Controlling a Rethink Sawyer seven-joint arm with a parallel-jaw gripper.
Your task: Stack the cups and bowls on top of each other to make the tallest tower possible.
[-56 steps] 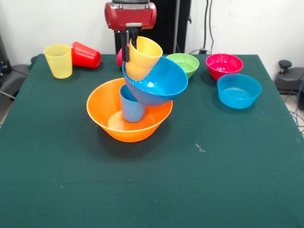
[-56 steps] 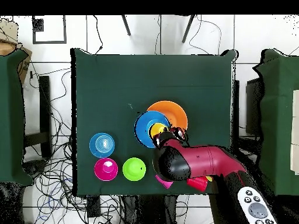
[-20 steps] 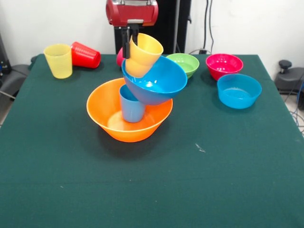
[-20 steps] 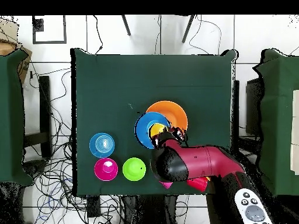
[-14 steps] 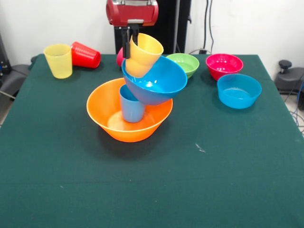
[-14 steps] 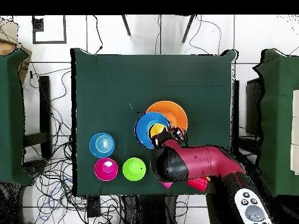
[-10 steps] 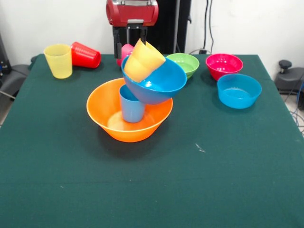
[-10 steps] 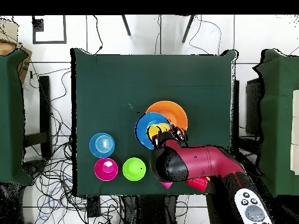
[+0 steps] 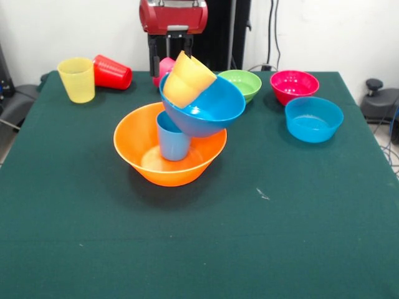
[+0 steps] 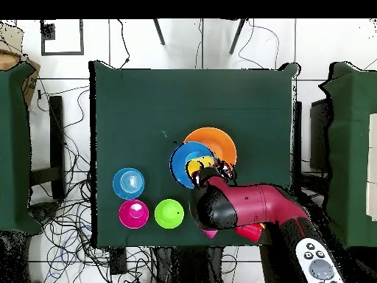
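Yellow cup point(image 9: 187, 78) lies tilted in large blue bowl point(image 9: 209, 107), which leans on light blue cup point(image 9: 172, 138) inside large orange bowl point(image 9: 168, 152). Your gripper point(image 9: 169, 51) hangs just behind, fingers spread, empty.

The front view looks from across the table point(image 9: 262, 249) toward the robot, fairly close. The overhead view looks straight down from high up, robot at the bottom. Both share the tabletop point(image 10: 147, 110).
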